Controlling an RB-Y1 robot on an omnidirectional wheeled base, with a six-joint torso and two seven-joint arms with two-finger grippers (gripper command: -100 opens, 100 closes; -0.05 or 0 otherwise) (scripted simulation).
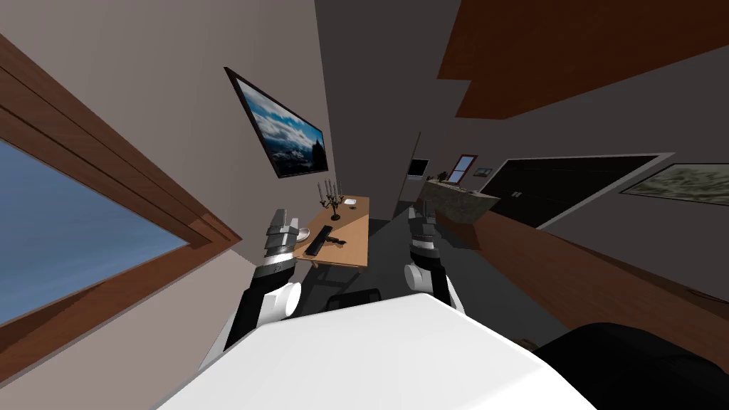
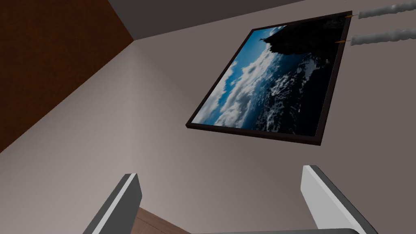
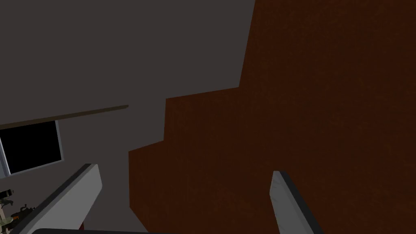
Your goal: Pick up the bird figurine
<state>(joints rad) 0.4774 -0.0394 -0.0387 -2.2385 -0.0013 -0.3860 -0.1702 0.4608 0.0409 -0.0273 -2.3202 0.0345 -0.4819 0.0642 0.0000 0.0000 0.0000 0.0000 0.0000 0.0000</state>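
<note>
Hanging near a white dish (image 1: 304, 234), left hand (image 1: 285, 220) gapes wide.

Both arms raised forward, both hands open.
The left hand (image 1: 282, 226) and the right hand (image 1: 423, 217) are held up ahead of the torso, forearms angled upward, well apart from each other. The left fingers (image 2: 122, 199) stand spread wide, and the right fingers (image 3: 77, 191) likewise.

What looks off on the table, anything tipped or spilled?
Nothing stands out. On the table, the candle holder stands upright, and the long black bar and the white plate lie flat. No spill visible. The overall slant is the camera's.
</note>
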